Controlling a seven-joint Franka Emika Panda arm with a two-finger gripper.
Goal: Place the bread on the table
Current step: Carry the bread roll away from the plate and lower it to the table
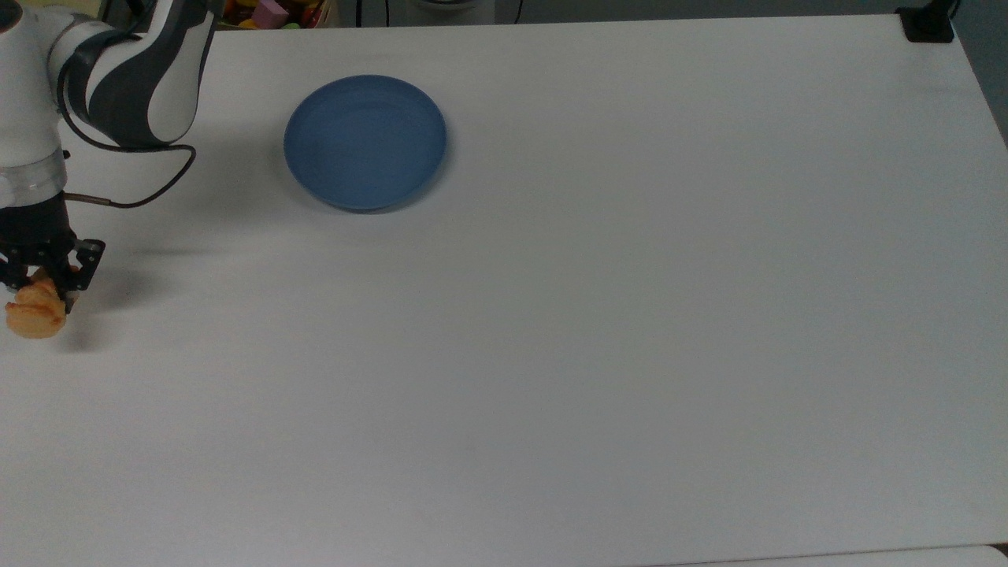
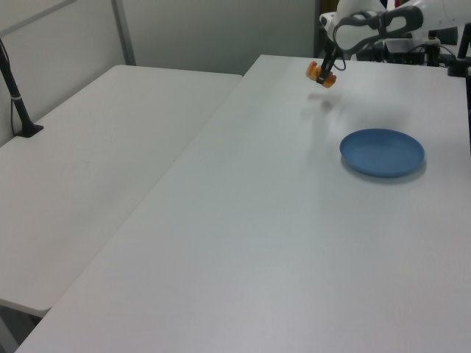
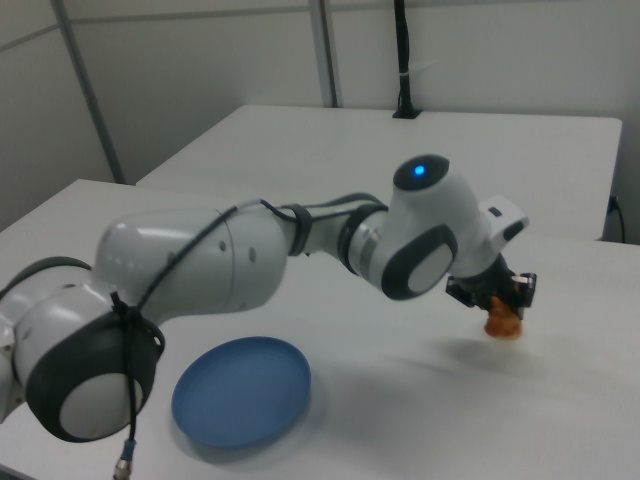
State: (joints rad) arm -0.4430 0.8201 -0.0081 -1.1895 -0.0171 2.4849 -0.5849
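Observation:
The bread is a small golden-orange loaf, held above the white table at the top view's far left edge. My gripper is shut on its upper part and the loaf hangs below the fingers. The left view has the bread in my gripper over the table's far end, with its shadow on the tabletop beneath. From the right view, the bread pokes out under my gripper, clear of the surface.
A round blue plate lies on the table, well to the right of the gripper in the top view, with nothing on it. A second white table adjoins on the left view's left. A black clamp sits at the top view's upper right corner.

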